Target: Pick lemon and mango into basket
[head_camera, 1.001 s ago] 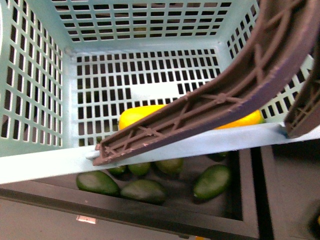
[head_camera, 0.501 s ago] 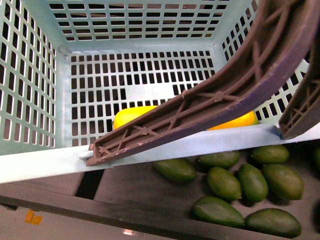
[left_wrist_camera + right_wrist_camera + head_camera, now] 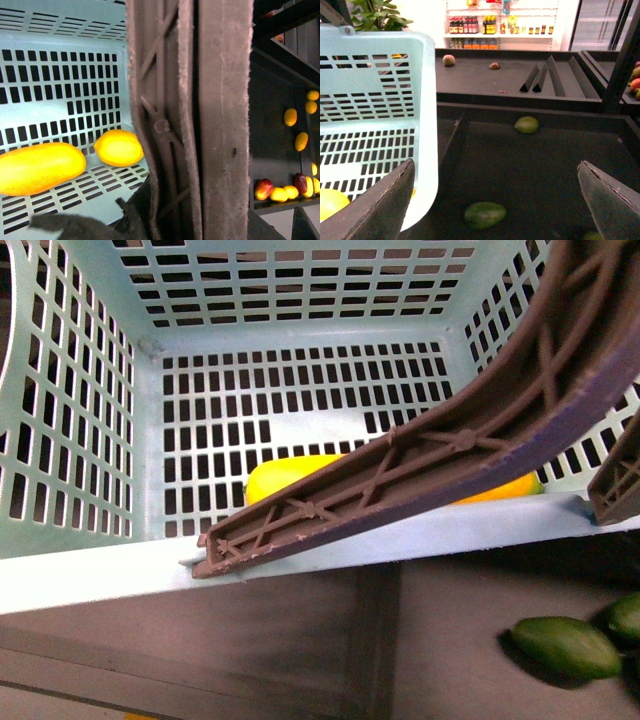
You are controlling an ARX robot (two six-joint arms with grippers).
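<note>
The light teal basket (image 3: 150, 570) fills the front view. Its brown handle (image 3: 470, 445) crosses over it. The mango (image 3: 285, 477) lies on the slotted floor, partly hidden by the handle. In the left wrist view the mango (image 3: 37, 167) and the smaller lemon (image 3: 119, 147) lie side by side on the basket floor (image 3: 60, 85). My left gripper (image 3: 165, 220) is shut on the handle (image 3: 200, 120). My right gripper (image 3: 496, 196) is open and empty beside the basket wall (image 3: 375, 85), above a dark bin. A yellow fruit (image 3: 330, 202) shows inside the basket.
Dark green avocados (image 3: 565, 645) lie in the black bins below; three more show in the right wrist view (image 3: 485, 214) (image 3: 526, 124). Small yellow fruits (image 3: 300, 142) and red-and-yellow mangoes (image 3: 263, 189) sit on dark shelves. Black bin dividers (image 3: 540, 77) and a post (image 3: 620, 65) stand ahead.
The bins and avocados under the basket have slid to the right in the front view, so the basket has moved left over them. The mango stays inside.
</note>
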